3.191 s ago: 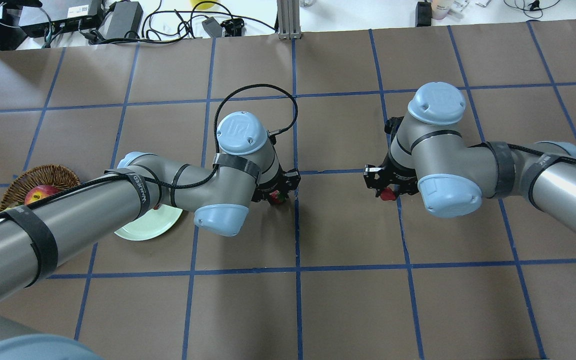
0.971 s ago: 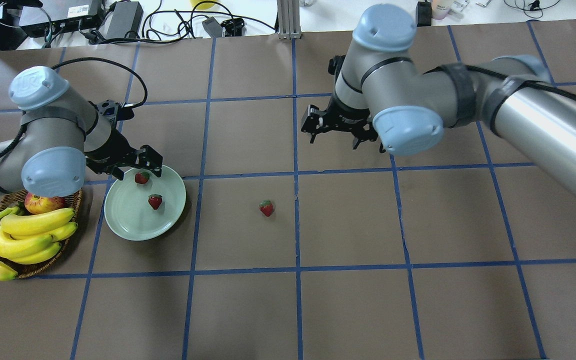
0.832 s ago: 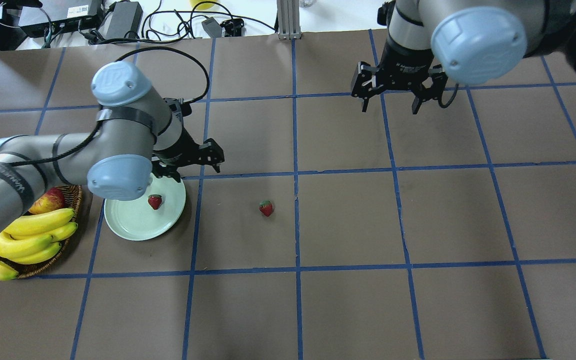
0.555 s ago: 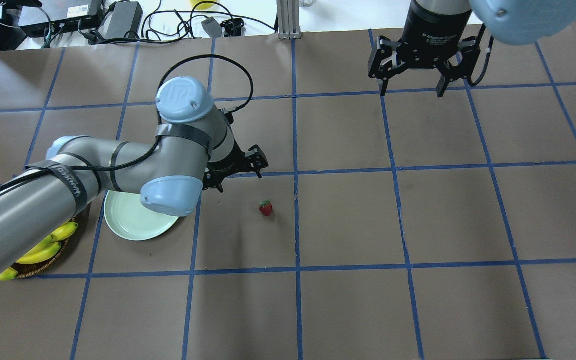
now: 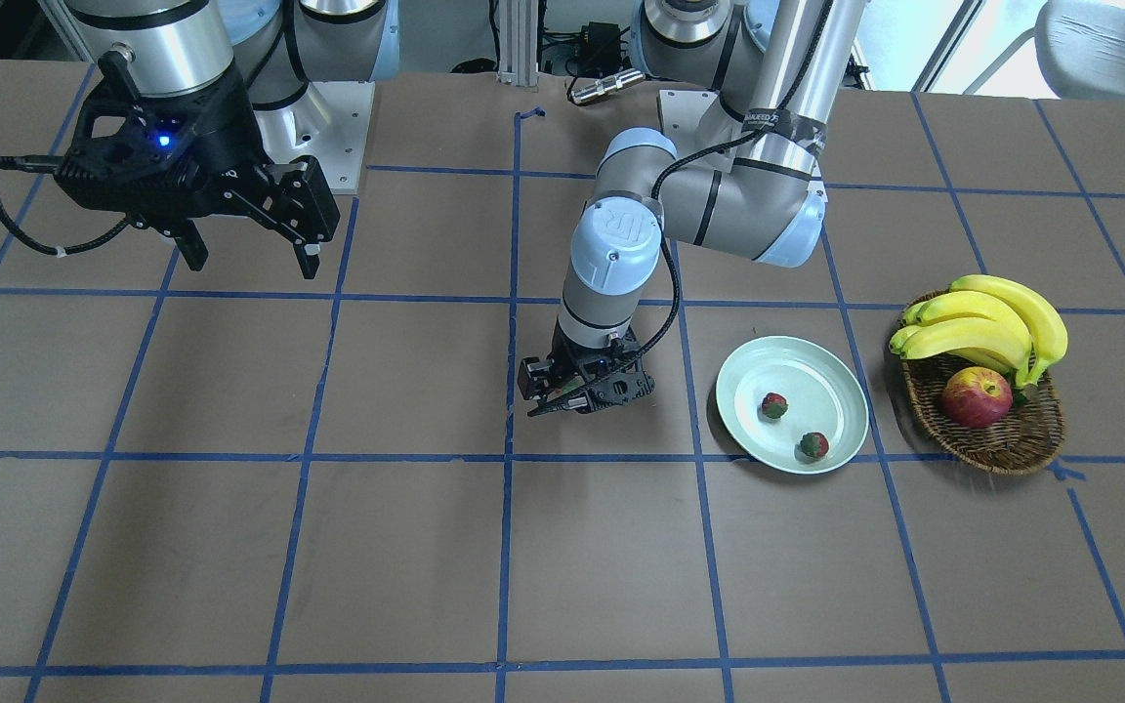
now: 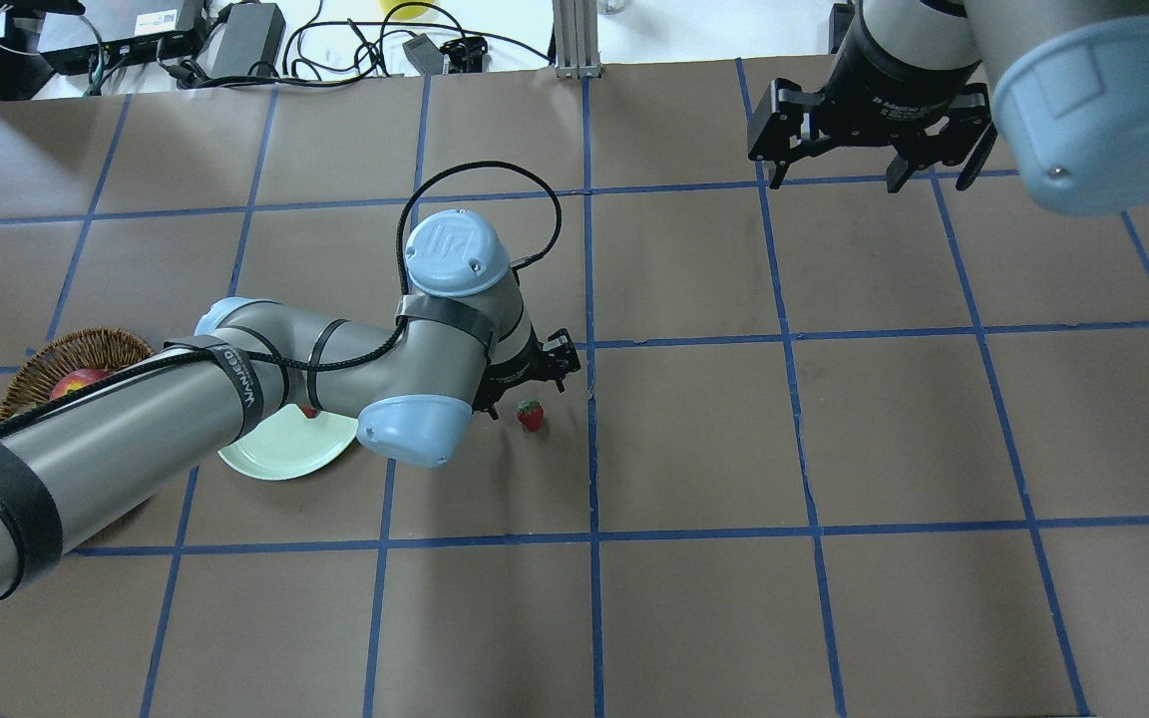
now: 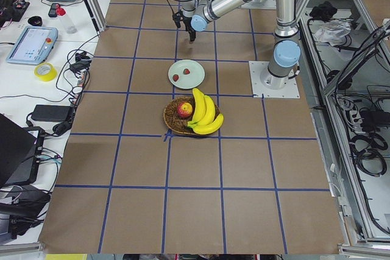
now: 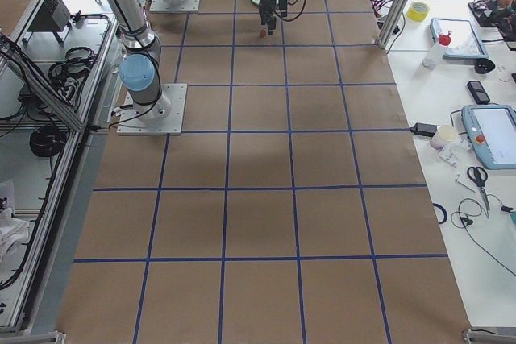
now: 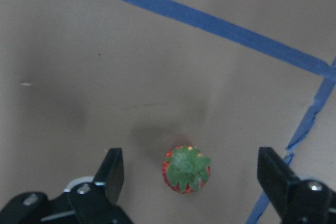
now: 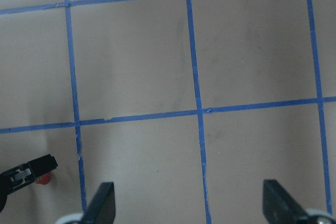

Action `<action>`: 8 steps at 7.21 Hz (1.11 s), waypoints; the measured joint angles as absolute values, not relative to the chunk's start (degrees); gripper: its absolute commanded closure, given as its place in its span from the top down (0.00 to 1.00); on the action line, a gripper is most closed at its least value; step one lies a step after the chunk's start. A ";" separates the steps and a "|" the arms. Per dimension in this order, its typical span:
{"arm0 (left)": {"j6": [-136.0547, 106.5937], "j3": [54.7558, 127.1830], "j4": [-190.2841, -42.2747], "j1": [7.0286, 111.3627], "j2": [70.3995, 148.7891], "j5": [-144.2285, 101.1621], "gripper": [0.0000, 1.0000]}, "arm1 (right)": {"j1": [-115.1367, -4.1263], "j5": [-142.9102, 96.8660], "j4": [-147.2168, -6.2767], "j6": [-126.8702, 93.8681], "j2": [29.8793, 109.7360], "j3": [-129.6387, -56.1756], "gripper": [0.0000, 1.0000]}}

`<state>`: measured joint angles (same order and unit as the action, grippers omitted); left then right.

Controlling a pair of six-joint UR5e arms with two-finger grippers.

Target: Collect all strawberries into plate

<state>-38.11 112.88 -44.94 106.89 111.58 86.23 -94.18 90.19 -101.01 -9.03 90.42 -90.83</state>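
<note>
The left jaws were held apart, low over the table (image 6: 694, 449). The third strawberry (image 9: 186, 170) stood cap-up between the two fingers (image 9: 112, 174) and was touched by neither. That berry was seen just beside a blue tape line (image 9: 310, 119), well apart from the plate (image 5: 821, 369). In the plate, further left in the overhead view, two strawberries (image 5: 773, 405) were seen lying near each other but not touching. Just left of the plate, a wicker basket (image 5: 1012, 444) was set, filled with bananas (image 5: 987, 327) and an apple (image 5: 976, 397). The right jaws were spread wide with nothing held, raised over the table's far right.
</note>
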 measured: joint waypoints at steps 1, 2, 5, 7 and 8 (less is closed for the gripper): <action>-38.66 113.14 -44.80 107.24 111.78 86.21 0.40 | -94.25 90.14 -101.08 -8.97 90.79 -90.89 1.00; -38.62 113.46 -44.78 107.57 111.93 86.33 0.27 | -94.31 90.18 -98.62 -8.79 91.00 -90.29 1.00; -37.73 113.54 -44.83 107.96 112.07 86.81 0.00 | -94.52 90.69 -95.21 -2.25 91.24 -89.74 1.00; -28.38 112.40 -45.27 105.77 109.52 89.75 0.00 | -94.62 91.26 -95.43 -1.30 91.35 -90.23 1.00; -20.30 111.85 -46.87 101.43 107.38 91.29 0.00 | -94.64 91.28 -95.61 -1.33 91.36 -90.36 1.00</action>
<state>-20.30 111.85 -46.87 101.43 107.38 91.29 -94.64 91.28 -95.61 -1.33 91.36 -90.36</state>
